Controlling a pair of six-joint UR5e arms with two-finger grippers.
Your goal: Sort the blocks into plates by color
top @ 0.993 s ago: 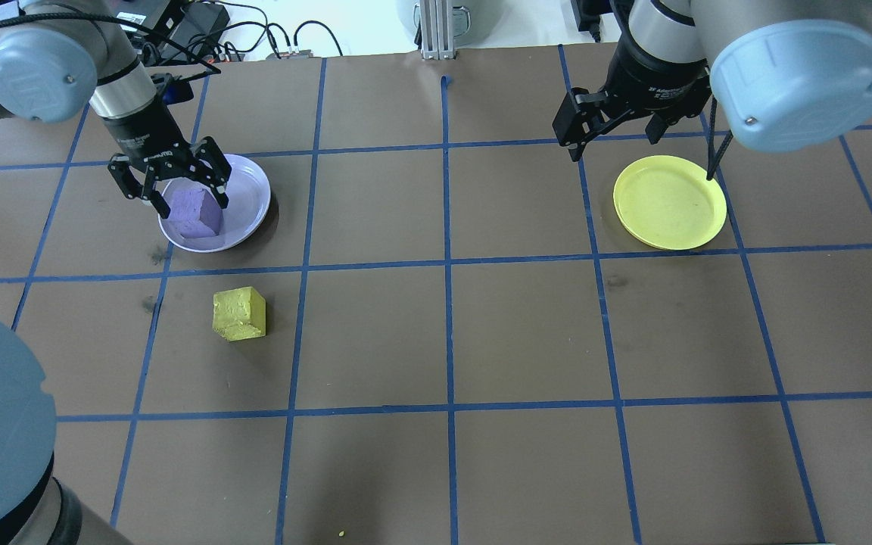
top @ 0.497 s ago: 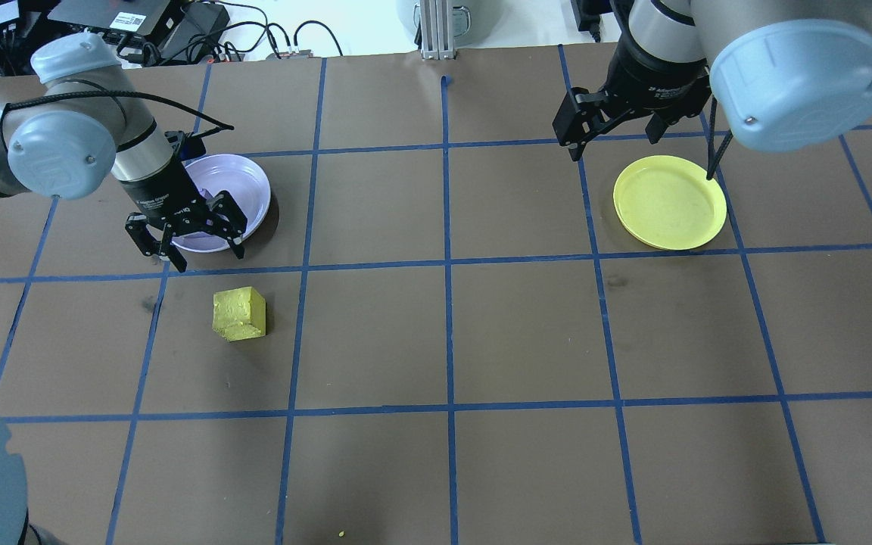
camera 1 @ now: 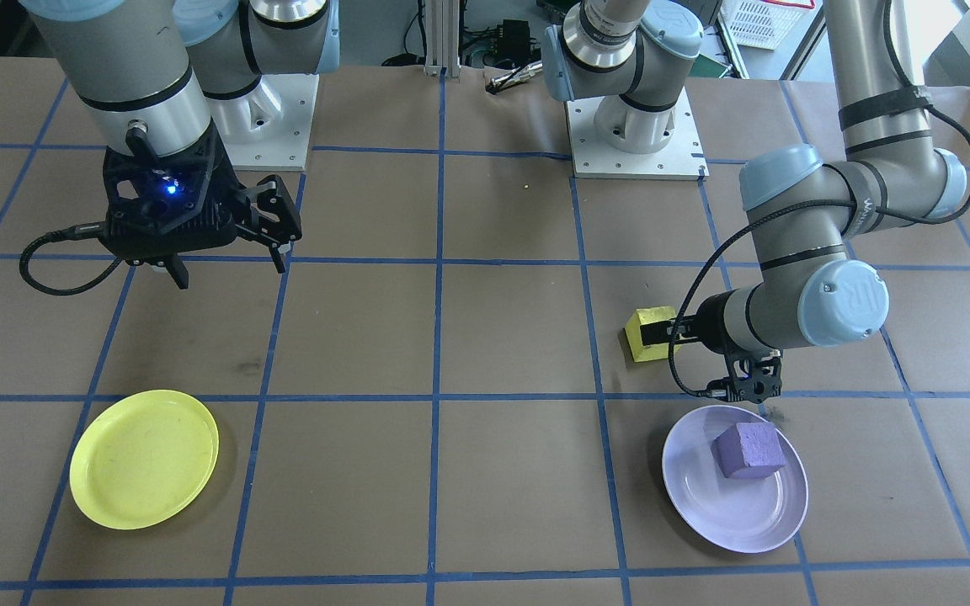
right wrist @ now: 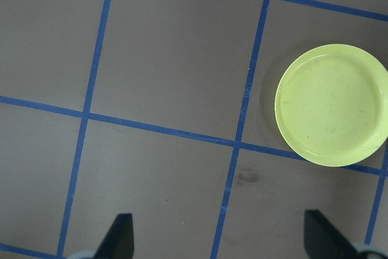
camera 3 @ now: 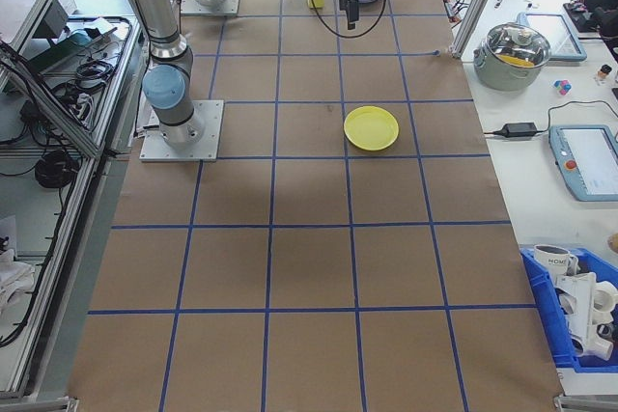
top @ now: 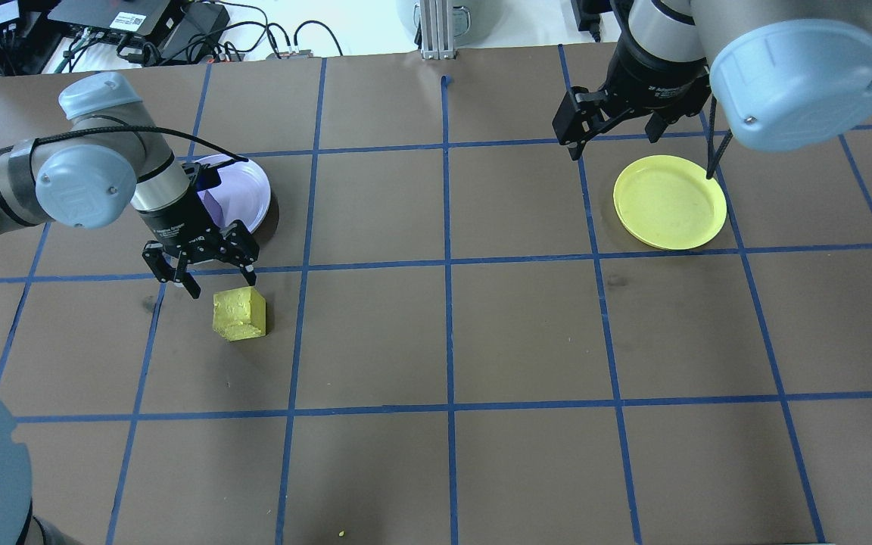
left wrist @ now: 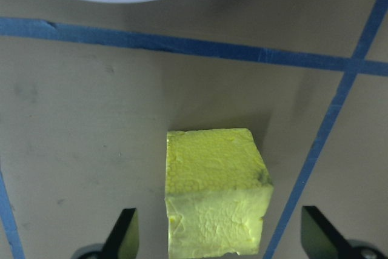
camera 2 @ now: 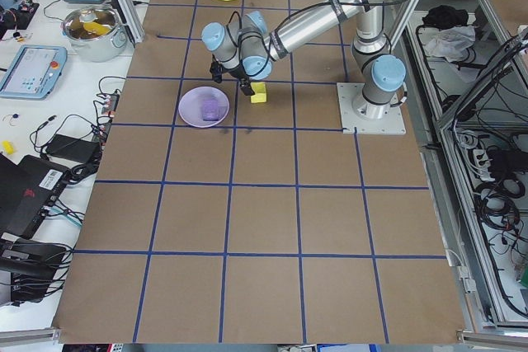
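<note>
The purple block (camera 1: 750,450) lies in the lavender plate (camera 1: 708,505), toward the plate's robot-side rim, and nothing touches it. The yellow block (top: 239,313) sits on the brown bench (top: 527,333) just outside that plate, in the next grid square marked by blue tape lines (top: 447,261). The left hand (top: 200,266) hangs over the tape line between plate and yellow block, its fingers spread wide and holding nothing; in the left wrist view the yellow block (left wrist: 215,195) lies between the two dark fingertips (left wrist: 124,232) without contact. The yellow plate (top: 670,202) rests far off on the other side of the bench, with no block in it. The right hand (top: 618,125) hovers high beside that plate, likewise released and holding nothing, with its fingers apart.
</note>
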